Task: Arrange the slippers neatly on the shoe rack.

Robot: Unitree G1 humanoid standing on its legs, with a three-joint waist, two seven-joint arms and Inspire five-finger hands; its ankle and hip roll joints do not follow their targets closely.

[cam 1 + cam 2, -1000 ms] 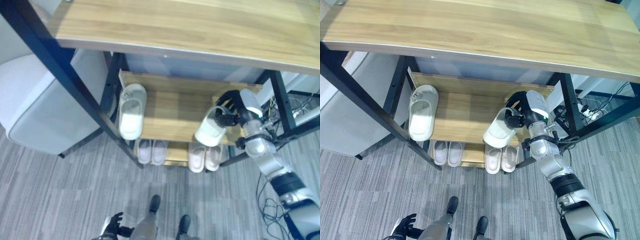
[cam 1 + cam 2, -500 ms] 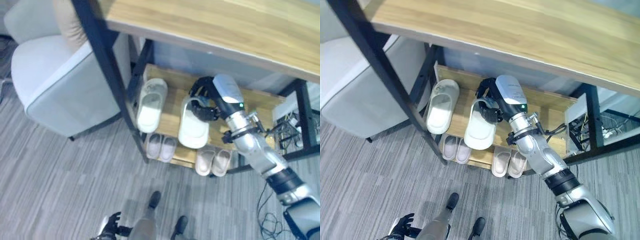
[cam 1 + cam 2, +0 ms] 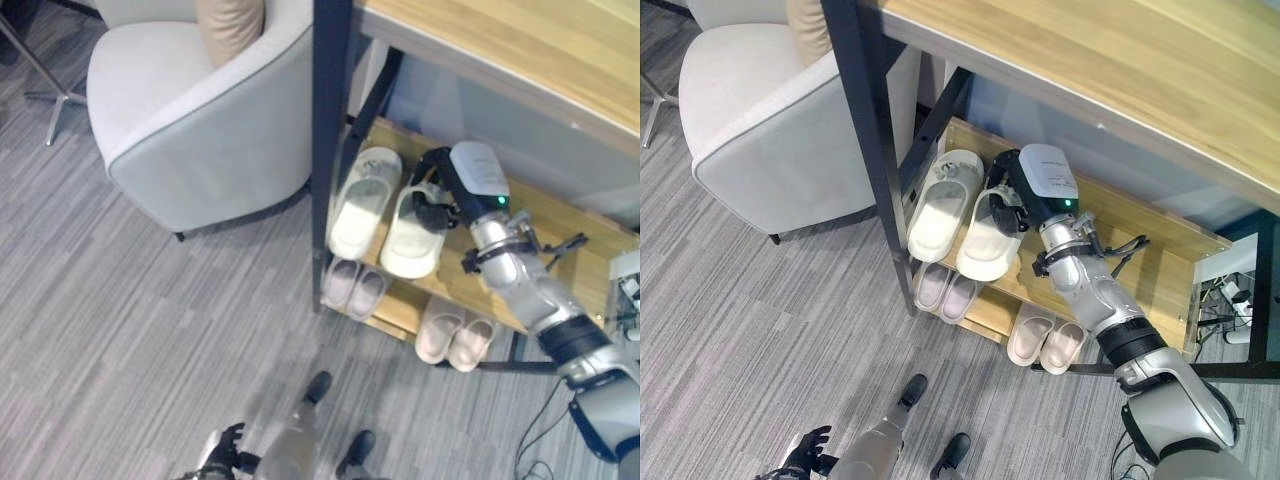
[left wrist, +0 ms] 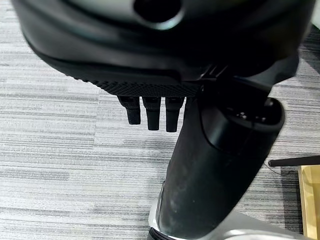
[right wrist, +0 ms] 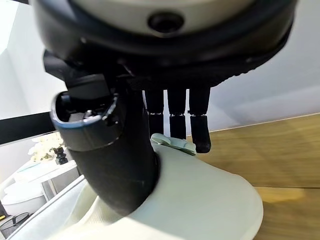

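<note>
A pale slipper (image 3: pixel 990 238) lies on the shoe rack's middle shelf (image 3: pixel 1130 235), its heel past the front edge. My right hand (image 3: pixel 1012 193) is shut on its strap. In the right wrist view the thumb (image 5: pixel 117 165) presses on the strap of this slipper (image 5: pixel 205 200) and the fingers (image 5: pixel 172 112) curl behind it. A matching slipper (image 3: pixel 943 205) lies close beside it on the left, against the black post (image 3: pixel 865 130). My left hand (image 3: pixel 222 450) hangs low over the floor, its fingers (image 4: pixel 152 112) straight and holding nothing.
Two pairs of small slippers (image 3: pixel 945 292) (image 3: pixel 1046 342) sit on the bottom shelf. The rack's wooden top board (image 3: pixel 1120 80) overhangs the shelves. A grey armchair (image 3: pixel 760 110) stands left of the rack on the striped carpet (image 3: pixel 740 330).
My right hand has carried the slipper left along the middle shelf, from the right end to beside the other slipper. The camera has also swung, shifting the whole picture.
</note>
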